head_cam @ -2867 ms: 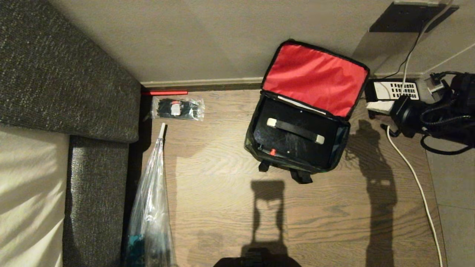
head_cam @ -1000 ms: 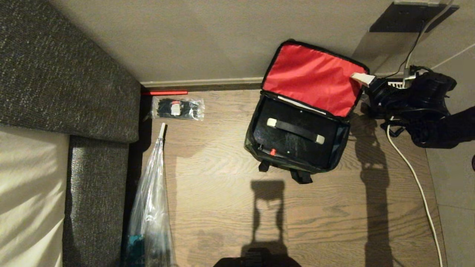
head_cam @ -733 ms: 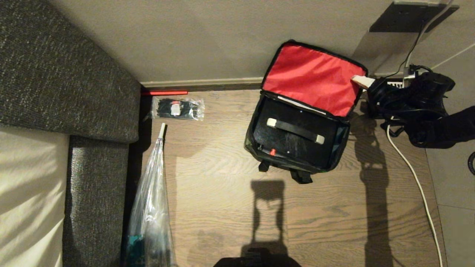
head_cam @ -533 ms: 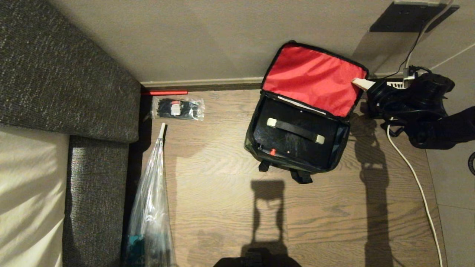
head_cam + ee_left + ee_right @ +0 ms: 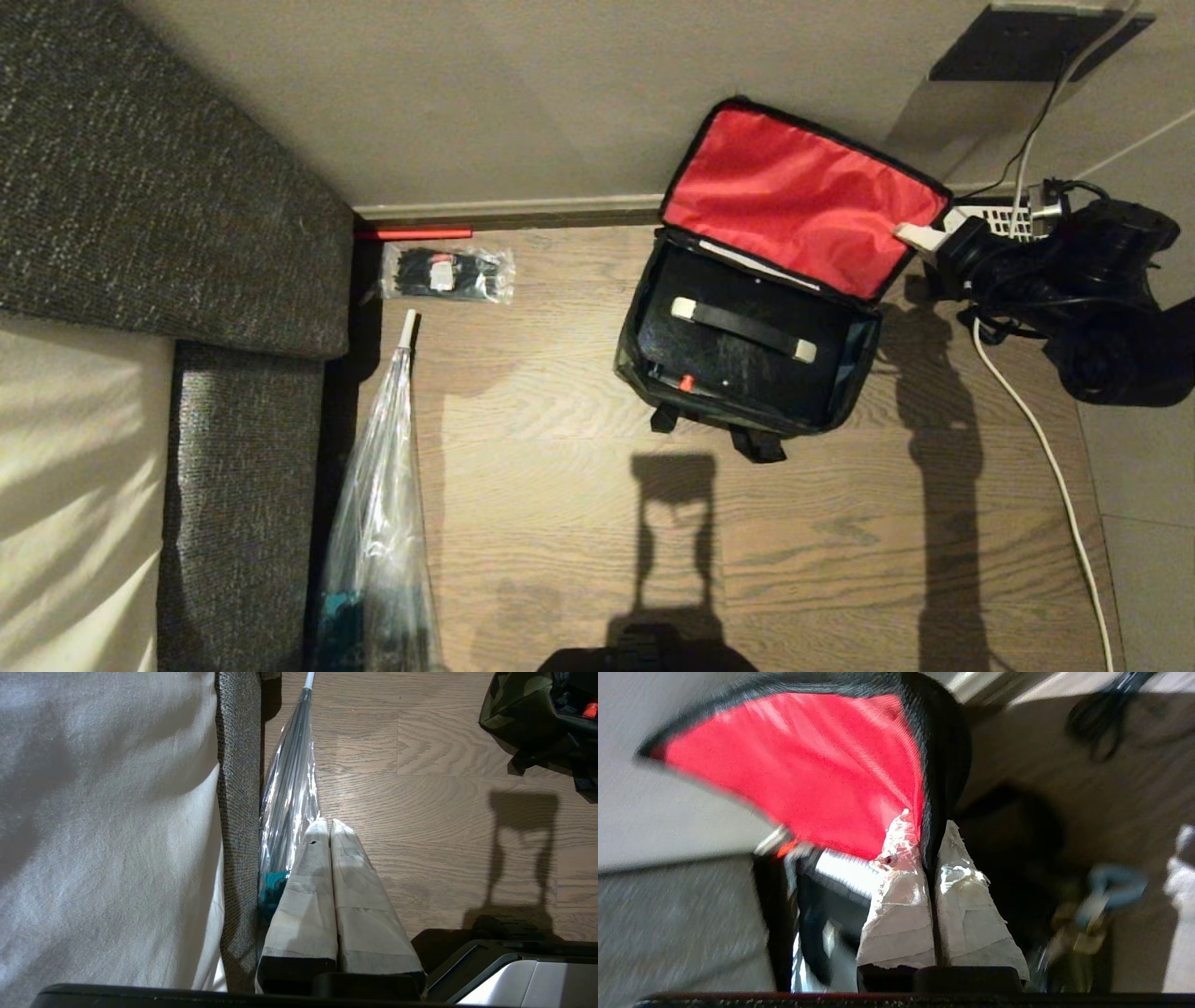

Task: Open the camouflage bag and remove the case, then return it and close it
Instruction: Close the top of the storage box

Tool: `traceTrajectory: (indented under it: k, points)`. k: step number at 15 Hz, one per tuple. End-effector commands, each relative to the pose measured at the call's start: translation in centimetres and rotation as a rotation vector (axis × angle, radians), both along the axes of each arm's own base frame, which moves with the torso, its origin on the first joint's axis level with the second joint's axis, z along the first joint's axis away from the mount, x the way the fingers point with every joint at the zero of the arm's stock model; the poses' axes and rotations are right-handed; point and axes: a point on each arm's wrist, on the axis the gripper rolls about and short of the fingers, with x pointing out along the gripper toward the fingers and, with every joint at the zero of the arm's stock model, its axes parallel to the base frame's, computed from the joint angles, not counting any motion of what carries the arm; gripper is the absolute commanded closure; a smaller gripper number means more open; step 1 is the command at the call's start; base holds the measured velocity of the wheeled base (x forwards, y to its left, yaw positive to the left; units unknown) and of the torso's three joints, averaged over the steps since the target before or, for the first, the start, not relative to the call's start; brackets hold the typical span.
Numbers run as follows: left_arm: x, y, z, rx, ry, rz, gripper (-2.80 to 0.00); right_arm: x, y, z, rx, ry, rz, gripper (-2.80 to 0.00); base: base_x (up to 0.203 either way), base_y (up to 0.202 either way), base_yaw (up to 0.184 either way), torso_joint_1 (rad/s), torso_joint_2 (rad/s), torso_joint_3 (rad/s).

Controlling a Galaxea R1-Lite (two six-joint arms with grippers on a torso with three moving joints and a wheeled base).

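The camouflage bag (image 5: 631, 359) lies open on the wooden floor by the wall, its red-lined lid (image 5: 803, 201) standing up. Inside it rests the black case (image 5: 747, 359), with a black handle that has pale ends. My right gripper (image 5: 920, 235) is at the lid's right edge and is shut on the black rim. In the right wrist view that rim runs between the taped fingers (image 5: 899, 877) of the right gripper (image 5: 927, 828), beside the red lid (image 5: 808, 765). My left gripper (image 5: 327, 823) hangs parked, shut and holding nothing, near the sofa, with the bag's corner (image 5: 514, 714) far off.
A grey sofa (image 5: 140, 187) fills the left side. A clear-wrapped umbrella (image 5: 378, 523) and a packet of cable ties (image 5: 446, 273) lie beside it. A white cable (image 5: 1046, 448) and a telephone keypad (image 5: 1004, 219) lie right of the bag.
My right gripper has shut on the lid's right edge. It then moved right and toward me, drawing that corner of the lid with it. The left arm has not moved.
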Motion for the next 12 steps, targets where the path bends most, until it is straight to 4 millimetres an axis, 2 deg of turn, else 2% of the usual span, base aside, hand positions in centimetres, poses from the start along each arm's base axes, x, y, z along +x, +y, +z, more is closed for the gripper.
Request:
traceTrajectory:
  k: [1, 6, 9, 12]
  points:
    - [0.0, 0.0, 0.0, 0.0, -0.001, 0.001, 0.0, -2.8, 0.5, -0.3, -0.019, 0.0, 0.06, 0.0, 0.0, 0.0, 0.0, 0.0, 0.0, 0.0]
    - [0.0, 0.0, 0.0, 0.0, -0.001, -0.001, 0.0, -7.3, 1.5, -4.6, -0.223, 0.035, 0.157, 0.0, 0.0, 0.0, 0.0, 0.0, 0.0, 0.0]
    - [0.0, 0.0, 0.0, 0.0, -0.001, 0.001, 0.0, -8.3, 1.7, -5.6, -0.285, 0.034, 0.178, 0.0, 0.0, 0.0, 0.0, 0.0, 0.0, 0.0]
    - [0.0, 0.0, 0.0, 0.0, -0.001, 0.001, 0.0, -8.6, 1.8, -6.8, -0.369, 0.029, 0.168, 0.0, 0.0, 0.0, 0.0, 0.0, 0.0, 0.0]
